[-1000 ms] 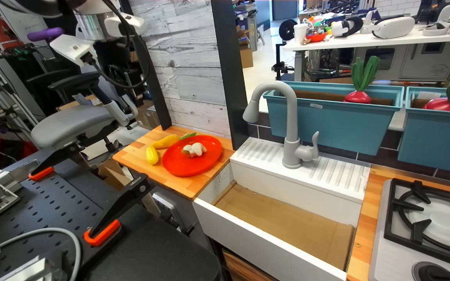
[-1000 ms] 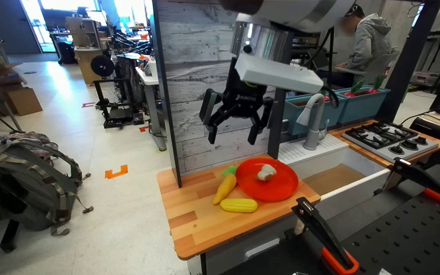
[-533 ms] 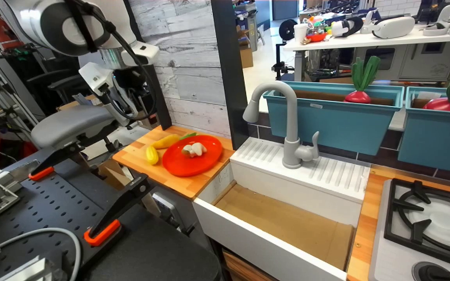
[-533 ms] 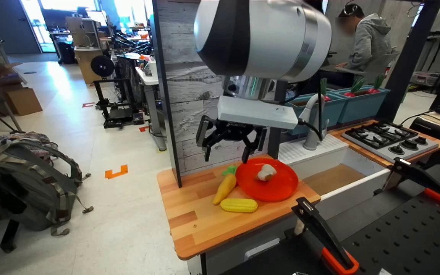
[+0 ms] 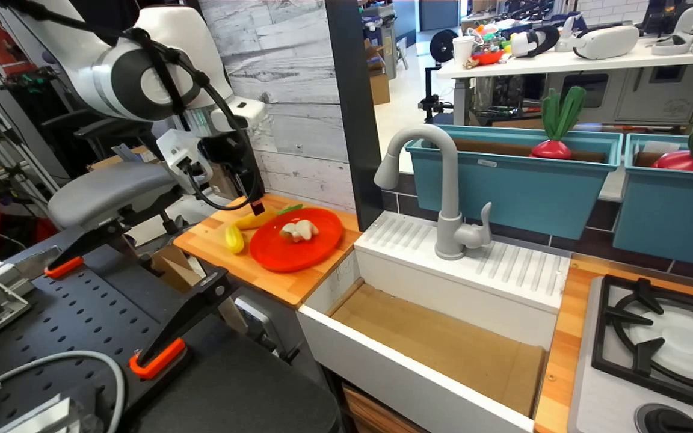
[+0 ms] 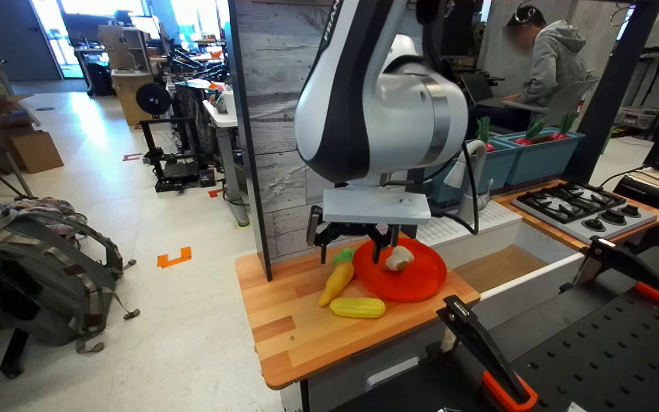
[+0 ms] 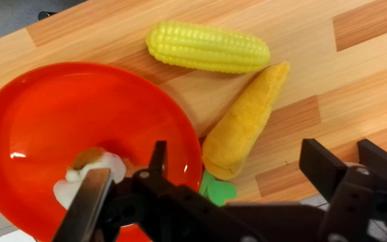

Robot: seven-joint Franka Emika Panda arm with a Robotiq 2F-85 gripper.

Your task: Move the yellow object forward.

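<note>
The fingers (image 7: 321, 168) are spread wide, holding nothing, and hang above the surface (image 7: 375, 77). Of the two long yellow pieces, the carrot (image 7: 244, 124) seems the one meant: in the wrist view its thick end lies between the fingers and its thin tip points ahead of them. The corn (image 7: 208, 47) lies farther ahead, just beside that tip; whether the two touch is hard to tell. The step in hand looks like lining up for a grasp. In the wrist view one finger shows over the plate (image 7: 62, 101), whose rim meets or nearly meets the thick end, so coming straight down would likely press on the rim. Better to shift ahead to the carrot's middle, where a gap opens on the plate side, and turn slightly, since the carrot slants to the closing line. Then both fingers can drop clear of rim and corn and close gently, the carrot looking soft. Which way counts as forward cannot be told here.
</note>
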